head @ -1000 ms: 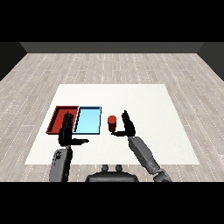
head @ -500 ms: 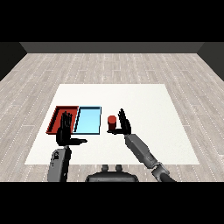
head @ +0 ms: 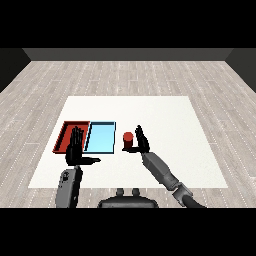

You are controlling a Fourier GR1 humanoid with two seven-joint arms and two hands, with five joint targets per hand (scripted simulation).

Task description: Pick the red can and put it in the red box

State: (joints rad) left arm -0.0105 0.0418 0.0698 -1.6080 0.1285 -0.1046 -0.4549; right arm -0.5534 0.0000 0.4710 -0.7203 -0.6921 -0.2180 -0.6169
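Right hand (head: 141, 141) spread open just beside the red can (head: 128, 140), not clamped yet, so could easily knock it over while closing.

Two trays side by side (head: 65, 131) (head: 101, 124) on table (head: 175, 125) — can (head: 128, 139) just right of them, w/ right hand (head: 141, 144) beside it.

I see the red can (head: 128, 139) standing upright on the white table, a short cylinder with a rounded red top and a darker lower part. It sits just to the right of the light blue tray, apart from it. I see the red tray (head: 64, 136), a shallow rectangular box with low red walls and a darker floor, lying flat at the far left, its right wall against the blue tray. The can is well apart from the red tray.
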